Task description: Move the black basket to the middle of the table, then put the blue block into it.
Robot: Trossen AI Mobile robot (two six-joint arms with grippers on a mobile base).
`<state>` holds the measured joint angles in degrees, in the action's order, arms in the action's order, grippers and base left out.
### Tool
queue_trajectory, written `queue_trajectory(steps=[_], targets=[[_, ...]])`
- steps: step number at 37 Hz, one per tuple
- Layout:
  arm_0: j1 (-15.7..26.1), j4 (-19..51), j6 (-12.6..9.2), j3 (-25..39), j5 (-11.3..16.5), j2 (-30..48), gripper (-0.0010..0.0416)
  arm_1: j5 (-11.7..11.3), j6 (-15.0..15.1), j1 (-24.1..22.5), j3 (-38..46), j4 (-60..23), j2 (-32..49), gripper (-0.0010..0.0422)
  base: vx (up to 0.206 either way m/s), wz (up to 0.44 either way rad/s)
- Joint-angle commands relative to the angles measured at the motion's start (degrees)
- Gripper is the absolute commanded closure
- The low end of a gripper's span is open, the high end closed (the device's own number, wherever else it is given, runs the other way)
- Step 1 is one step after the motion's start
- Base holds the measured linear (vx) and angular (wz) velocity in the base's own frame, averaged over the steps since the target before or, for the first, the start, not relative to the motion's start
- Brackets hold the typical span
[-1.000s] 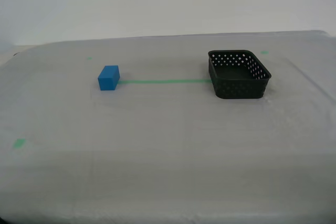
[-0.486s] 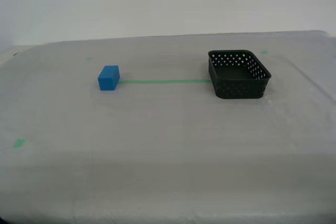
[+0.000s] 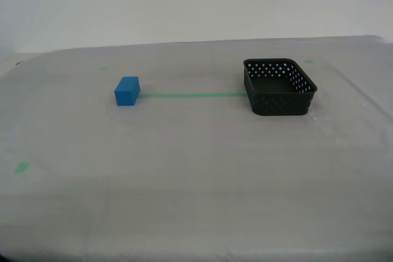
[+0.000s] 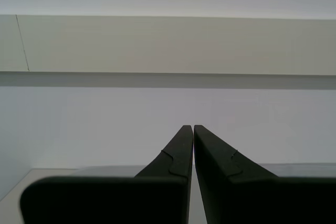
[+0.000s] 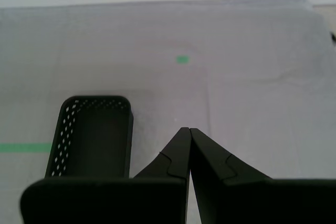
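Observation:
The black basket [image 3: 279,86] stands empty on the table [image 3: 196,170] toward the exterior view's right, at one end of a thin green tape line [image 3: 190,96]. At the line's other end, toward the exterior view's left, the blue block [image 3: 126,91] rests on the cloth. No arm shows in the exterior view. My first gripper [image 5: 188,130] is shut and empty, hovering above the table beside the black basket [image 5: 92,135]. My second gripper [image 4: 192,127] is shut too, facing a pale wall with nothing at its fingertips.
Small green tape marks lie on the cloth: one [image 3: 22,167] near the exterior view's left edge, one [image 3: 309,61] behind the basket, and another mark [image 5: 182,59] beyond my first gripper. A white wall backs the table.

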<state>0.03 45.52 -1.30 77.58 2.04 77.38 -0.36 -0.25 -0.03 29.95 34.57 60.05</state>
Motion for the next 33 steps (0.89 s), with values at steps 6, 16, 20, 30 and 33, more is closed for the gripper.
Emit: queue_trajectory(steps=[6,16,20,30,33], targets=[[0.0,10.0,-0.2,7.7,3.0,5.9,0.0406,0.0,0.1,0.0,0.0,0.3,0.0,0.0412,0.000,0.000],[0.2,19.6,-0.2,15.5,3.1,13.4,0.0406,0.0,0.1,0.0,0.0,0.3,0.0,0.0412,0.000,0.000],[0.3,23.6,-0.2,18.6,3.1,16.2,0.0406,0.0,0.1,0.0,0.0,0.2,0.0,0.0412,0.000,0.000],[0.4,28.8,-0.2,24.7,4.6,21.8,0.0406,0.0,0.1,0.0,0.0,0.2,0.0,0.0412,0.000,0.000],[0.5,29.2,-0.2,25.6,4.6,22.6,0.0406,0.0,0.1,0.0,0.0,0.2,0.0,0.0412,0.000,0.000]])
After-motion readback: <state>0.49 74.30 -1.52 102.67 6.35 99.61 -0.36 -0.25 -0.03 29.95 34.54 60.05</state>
